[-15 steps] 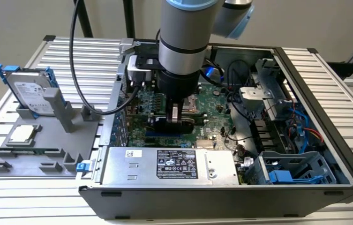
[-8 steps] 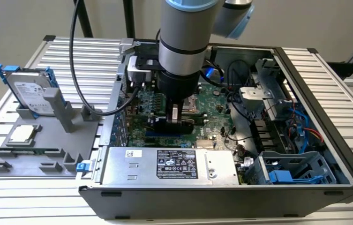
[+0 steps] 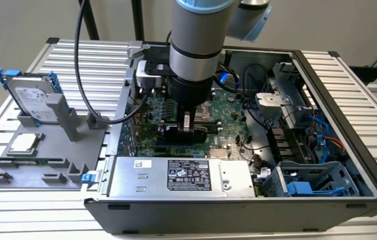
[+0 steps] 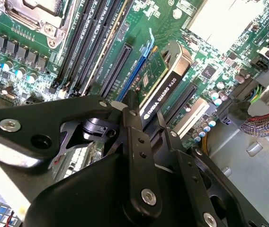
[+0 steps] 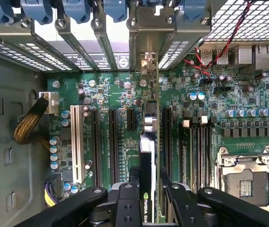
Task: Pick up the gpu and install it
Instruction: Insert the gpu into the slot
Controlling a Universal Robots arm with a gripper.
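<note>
1. My gripper (image 3: pixel 186 131) is down inside the open computer case (image 3: pixel 348 100), right over the green board (image 3: pixel 232 107).
2. My fingers (image 4: pixel 137 142) are squeezed on the gpu (image 4: pixel 160 90), one on each flat side.
3. In the second wrist view the gpu stands on its thin edge. Its black side is toward the camera.
4. In the first wrist view the gpu (image 5: pixel 149 142) is a thin strip that runs up the board between two long black slots (image 5: pixel 113 142).
5. Its far end reaches the silver bracket (image 5: pixel 146 61) at the back wall of the case.
6. It looks like the gpu's bottom edge is in a slot, but I cannot be sure, because my gripper hides part of it.
7. An empty square chip socket (image 5: pixel 246 182) sits on the board, to one side of the gpu.
8. A silver power box (image 3: pixel 178 177) fills the near side of the case in the exterior view.
9. On the table (image 3: pixel 74 60), at the exterior view's left, a grey holder (image 3: pixel 48 150) stands beside the case.
10. The holder has a hard drive (image 3: pixel 33 102) standing up in it and a small silver chip (image 3: pixel 26 144) lying flat.
</note>
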